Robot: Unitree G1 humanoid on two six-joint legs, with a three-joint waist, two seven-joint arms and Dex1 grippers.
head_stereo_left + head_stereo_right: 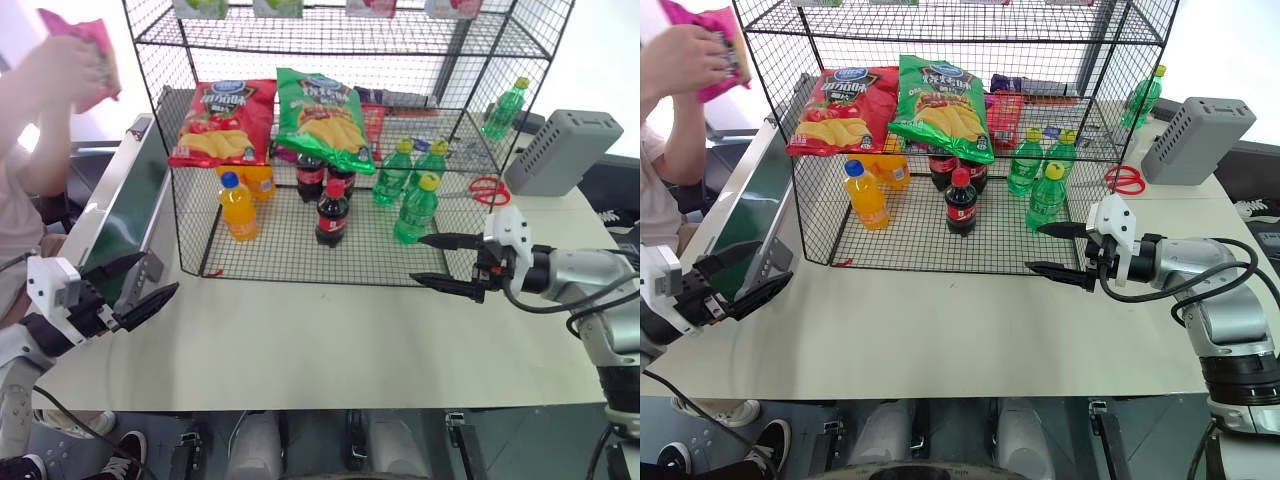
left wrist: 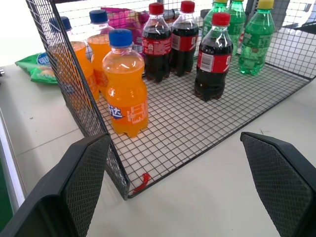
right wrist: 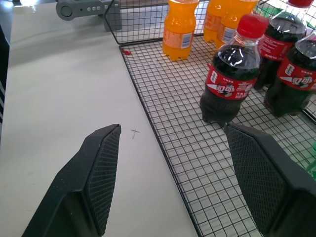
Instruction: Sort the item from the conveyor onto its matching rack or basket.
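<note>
1. The pink crisp bag (image 1: 88,55) is up at the far left, above the conveyor (image 1: 125,215), held in a person's hand (image 1: 62,68); it touches neither the belt nor the rack.
2. The conveyor, a dark green belt with grey metal rails, runs along the left edge of the tabletop (image 1: 330,340), just beside the left wall of the black wire rack (image 1: 330,40).
3. The rack stands on the far half of the tabletop, its open front facing the robot.
4. On the rack's middle tier a red crisp bag (image 1: 222,122) lies on the left and a green crisp bag (image 1: 322,115) just beside it on the right, its near edge hanging over the front.
5. On the rack's bottom grid stand orange drink bottles (image 1: 238,207) to the left, dark cola bottles (image 1: 331,212) in the middle and green bottles (image 1: 416,209) to the right, all upright.
6. The left claw (image 1: 133,283) hovers over the near left corner of the tabletop, next to the conveyor's near end, its two black fingers spread wide apart and holding nothing.
7. The right claw (image 1: 447,262) hovers at the near right front of the rack, pointing left toward the bottles; its fingers are apart, one above the other, with nothing between them.
8. A grey box (image 1: 568,150), red scissors (image 1: 489,189) and one more green bottle (image 1: 505,108) sit at the far right, outside the rack.
</note>
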